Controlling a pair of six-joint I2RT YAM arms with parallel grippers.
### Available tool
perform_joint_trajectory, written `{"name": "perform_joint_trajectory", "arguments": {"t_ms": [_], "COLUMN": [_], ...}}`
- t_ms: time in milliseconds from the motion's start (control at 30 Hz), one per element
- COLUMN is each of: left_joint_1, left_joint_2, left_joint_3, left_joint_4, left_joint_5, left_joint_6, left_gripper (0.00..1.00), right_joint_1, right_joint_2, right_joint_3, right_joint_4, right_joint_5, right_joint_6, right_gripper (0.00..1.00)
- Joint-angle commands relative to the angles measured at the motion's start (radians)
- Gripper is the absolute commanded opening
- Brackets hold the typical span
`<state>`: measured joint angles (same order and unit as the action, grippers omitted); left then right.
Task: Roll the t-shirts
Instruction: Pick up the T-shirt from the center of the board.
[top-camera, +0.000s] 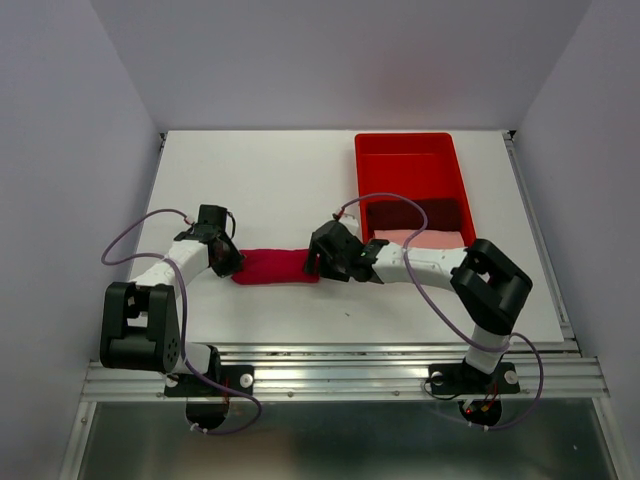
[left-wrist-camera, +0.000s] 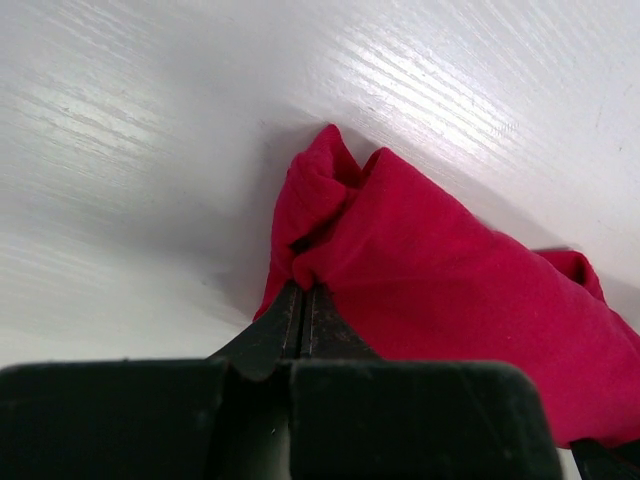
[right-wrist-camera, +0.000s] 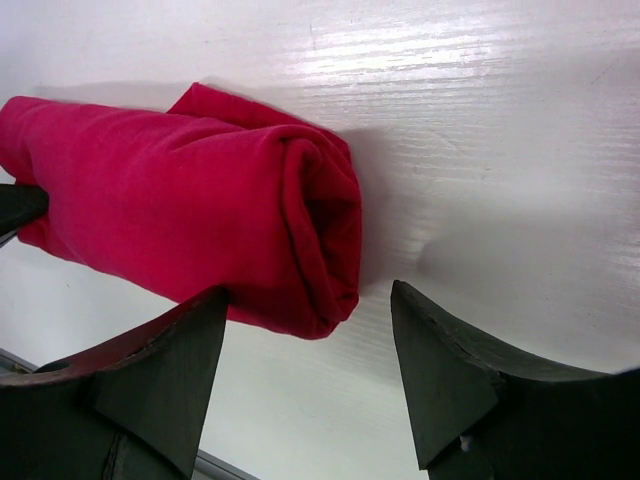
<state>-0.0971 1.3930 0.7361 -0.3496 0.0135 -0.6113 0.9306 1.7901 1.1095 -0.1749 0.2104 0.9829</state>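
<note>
the crimson t-shirt (top-camera: 276, 266) is lying rolled on the table (top-camera: 270, 190), being pinched at one end by the closed left gripper (top-camera: 228, 262); the right gripper (top-camera: 318, 262) is being held open at the other. farther back, the maroon t-shirt (top-camera: 415, 213) and pale pink t-shirt (top-camera: 420, 240) are lying in the red tray (top-camera: 405, 150); whether rolled cannot be told.

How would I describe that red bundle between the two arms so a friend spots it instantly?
On the white table, left of the red tray, a crimson t-shirt lies rolled into a log between the left pincer and right pincer. Unlike the maroon shirt and the pale pink shirt in the tray, it is bright red and on the tabletop.
</note>
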Motion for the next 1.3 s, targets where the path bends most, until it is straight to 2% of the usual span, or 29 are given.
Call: {"name": "perform_joint_trajectory", "arguments": {"t_ms": [0,233,367,633,767,867,933,1267], "left_joint_1": [0.005,0.005,0.007,0.007,0.005,0.007,0.005,-0.004], "left_joint_2": [-0.002,0.0,0.003,0.006,0.009,0.009,0.009,-0.045], "left_joint_3": [0.031,0.026,0.025,0.022,0.022,0.02,0.02,0.037], "left_joint_4": [-0.038,-0.029,-0.025,-0.022,-0.02,-0.019,-0.02,-0.022], "left_joint_5": [-0.064,-0.052,-0.044,-0.041,-0.038,-0.037,-0.035,0.031], "left_joint_6": [-0.001,0.001,0.002,0.004,0.002,0.002,0.004,0.016], "left_gripper": [0.0,0.0,0.0,0.0,0.0,0.0,0.0,0.0], "right_joint_1": [-0.006,-0.039,-0.039,-0.039,-0.039,-0.039,-0.039,-0.07], "right_joint_2": [0.005,0.028,0.067,0.132,0.16,0.172,0.164,0.043], "right_joint_3": [-0.014,-0.042,-0.027,-0.011,0.003,0.022,0.033,0.076], "right_joint_4": [0.071,0.117,0.132,0.164,0.215,0.218,0.213,0.103], "right_joint_5": [0.003,-0.04,-0.063,-0.103,-0.115,-0.1,-0.083,0.067], "right_joint_6": [0.005,0.026,0.017,0.016,0.014,-0.004,-0.027,-0.174], "right_gripper": [0.72,0.7,0.66,0.5,0.35,0.11,0.02,0.01]}}
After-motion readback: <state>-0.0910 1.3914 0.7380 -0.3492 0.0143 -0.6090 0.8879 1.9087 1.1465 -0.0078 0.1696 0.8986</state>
